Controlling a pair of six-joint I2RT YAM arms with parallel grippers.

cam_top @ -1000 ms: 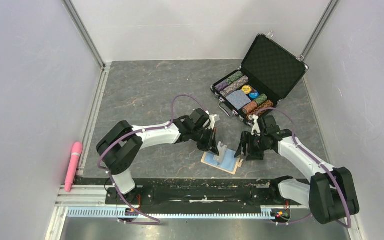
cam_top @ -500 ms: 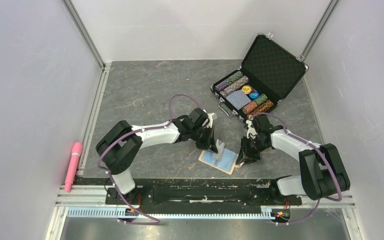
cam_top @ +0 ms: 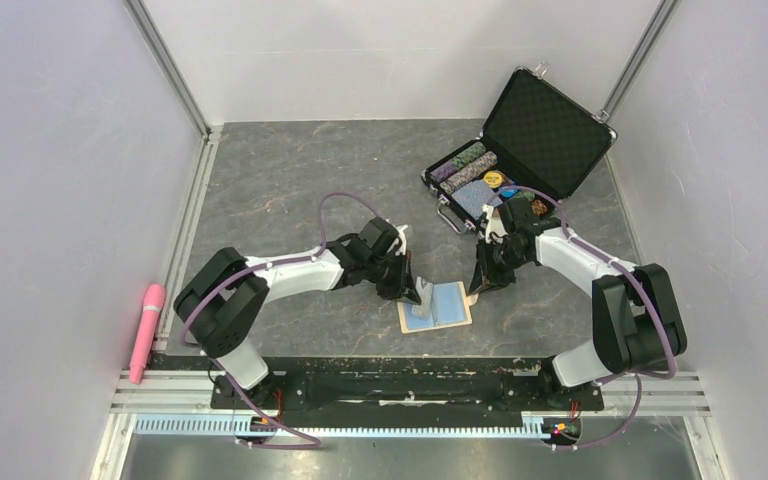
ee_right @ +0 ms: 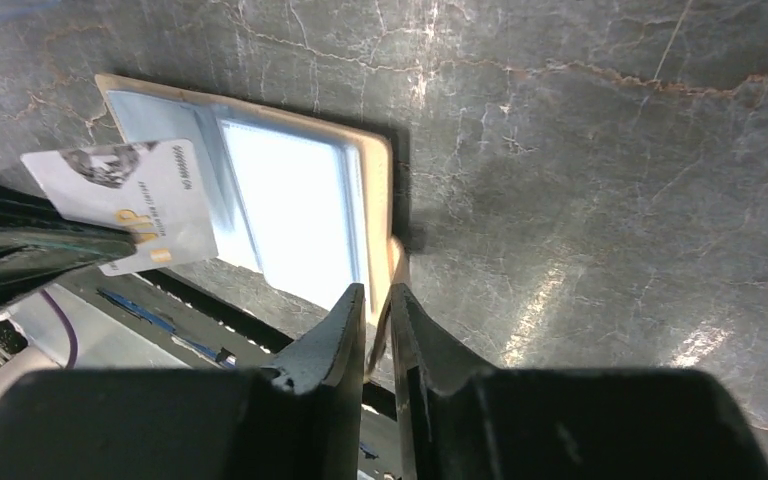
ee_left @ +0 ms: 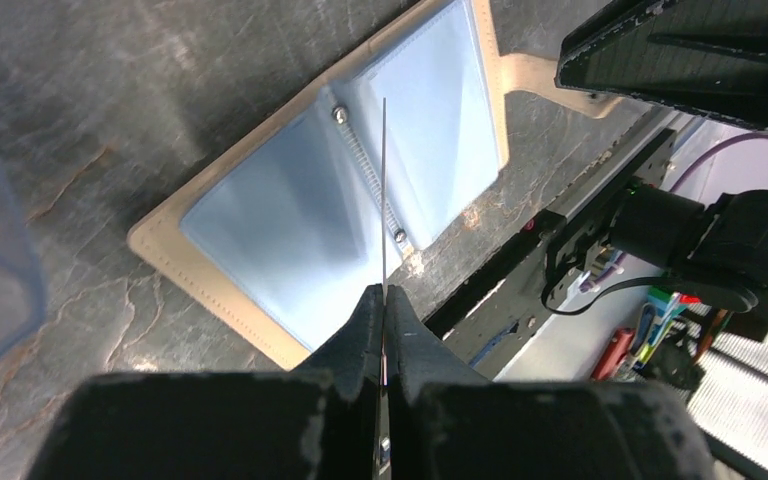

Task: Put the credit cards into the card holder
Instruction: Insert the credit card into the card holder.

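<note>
While I look down from the top camera, I see the card holder [cam_top: 447,306] lying open and flat on the grey surface [cam_top: 290,180], close to the near edge and between the two arms. The left claw [cam_top: 414,289] is over the left side of the holder and it pinches one credit card [cam_top: 426,293], which stands up on its edge. The right claw [cam_top: 479,287] is down at the right edge of the holder. Far back on the right, an open black poker-chip case [cam_top: 545,130] sits with its lid up. A pink stick [cam_top: 147,330] lies at the far left, off the grey surface. In the left wrist camera, I see the card edge-on, like a thin line, squeezed tight between the two fingers of the left claw. It is above the middle fold of the holder, and I cannot tell if it touches the light blue lining. The right claw shows as a dark shape in the top right corner. In the right wrist camera, the fingers of the right claw are nearly pressed together, with the tan tab [ee_right: 397,262] of the holder nipped between them. The card shows its pale face with a gold mark at the left, over the left half of the holder.
</note>
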